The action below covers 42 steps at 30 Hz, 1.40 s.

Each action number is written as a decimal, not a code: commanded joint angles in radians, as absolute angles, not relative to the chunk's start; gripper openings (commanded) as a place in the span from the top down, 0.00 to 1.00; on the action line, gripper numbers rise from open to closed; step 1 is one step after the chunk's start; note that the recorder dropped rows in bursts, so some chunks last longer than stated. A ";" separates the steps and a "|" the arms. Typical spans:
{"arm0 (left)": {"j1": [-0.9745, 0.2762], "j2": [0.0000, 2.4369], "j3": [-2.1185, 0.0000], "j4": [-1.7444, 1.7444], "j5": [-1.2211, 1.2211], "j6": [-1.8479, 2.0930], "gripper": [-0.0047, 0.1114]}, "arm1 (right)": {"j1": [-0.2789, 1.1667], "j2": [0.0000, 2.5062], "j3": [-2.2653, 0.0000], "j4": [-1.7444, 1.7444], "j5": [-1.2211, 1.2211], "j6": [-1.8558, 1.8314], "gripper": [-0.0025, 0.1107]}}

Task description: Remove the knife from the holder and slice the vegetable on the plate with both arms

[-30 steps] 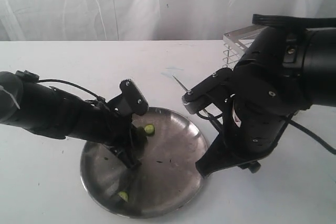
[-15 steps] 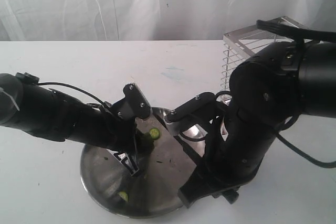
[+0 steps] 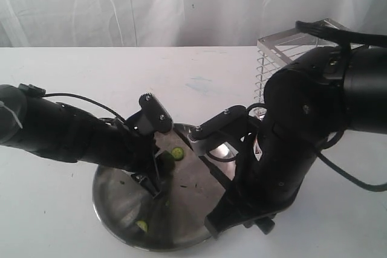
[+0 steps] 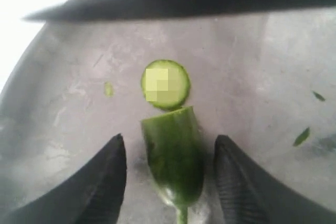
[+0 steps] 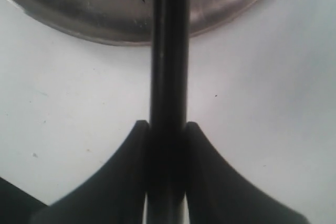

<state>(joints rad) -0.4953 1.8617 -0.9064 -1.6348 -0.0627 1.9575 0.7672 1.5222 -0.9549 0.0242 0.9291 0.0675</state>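
A short green vegetable (image 4: 173, 153) lies on the steel plate (image 4: 252, 77) with its cut end facing a round slice (image 4: 165, 84). My left gripper (image 4: 170, 145) is open, with one finger on each side of the vegetable and a gap on both sides. The black knife (image 4: 199, 1) stretches across the plate just beyond the slice. My right gripper (image 5: 168, 127) is shut on the knife (image 5: 168, 66), which points over the plate's rim (image 5: 105, 3). In the exterior view both arms meet over the plate (image 3: 193, 209), and one slice (image 3: 178, 153) shows there.
The chrome wire holder (image 3: 275, 58) stands at the back right, behind the right arm. Another slice (image 3: 142, 226) lies near the plate's front rim. Small green scraps (image 4: 302, 136) dot the plate. White table (image 3: 72, 83) surrounds the plate, and a white curtain hangs behind.
The right arm has come down and leftward, bringing the knife low over the plate and uncovering the holder. The left gripper shifted slightly around the vegetable. Little has changed in the last half second.
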 commanded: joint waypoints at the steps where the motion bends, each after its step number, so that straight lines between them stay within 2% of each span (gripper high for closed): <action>1: -0.501 1.842 -0.885 -1.662 -0.124 2.037 0.47 | 0.715 1.565 -1.009 0.028 0.944 0.045 0.98; 9: -0.501 1.644 -0.885 -1.653 -0.281 2.115 0.49 | 0.677 1.708 -1.129 0.109 1.093 -0.119 0.98; 12: -0.501 1.600 -0.885 -1.645 -0.229 2.115 0.68 | 0.677 1.744 -1.153 0.109 1.112 -0.120 0.98; 13: -0.501 1.593 -0.885 -1.637 -0.189 2.115 0.86 | 0.677 1.754 -1.161 0.112 1.109 -0.120 0.98; 14: -0.501 1.593 -0.885 -1.637 -0.186 2.115 0.94 | 0.677 1.755 -1.164 0.112 1.100 -0.114 0.98; 15: -0.501 1.596 -0.885 -1.637 -0.172 2.117 0.96 | 0.677 1.755 -1.166 0.112 1.066 -0.071 0.98; 18: -0.478 1.596 -0.885 -1.637 -0.017 2.117 0.96 | 0.677 1.767 -1.166 0.149 1.049 -0.025 0.98; 20: -0.430 1.614 -0.885 -1.637 0.237 2.112 0.96 | 0.677 1.788 -1.166 0.187 1.056 -0.029 0.98; 25: -0.307 1.689 -0.890 -1.657 0.316 2.038 0.96 | 0.677 1.835 -1.166 0.216 1.078 -0.029 0.98; 30: -0.263 1.789 -0.948 -1.660 0.574 1.954 0.96 | 0.677 1.839 -1.166 0.216 1.074 -0.025 0.98; 36: -0.263 1.919 -0.966 -1.678 0.569 1.877 0.96 | 0.677 1.841 -1.166 0.221 1.027 -0.023 0.98; 42: -0.263 1.944 -0.967 -1.709 0.568 1.884 0.96 | 0.677 1.875 -1.166 0.244 1.018 -0.023 0.98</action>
<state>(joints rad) -0.2660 1.9419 -0.9623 -1.6837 0.5463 1.8853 0.6797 1.8655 -1.1556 0.2359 1.0276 -0.0265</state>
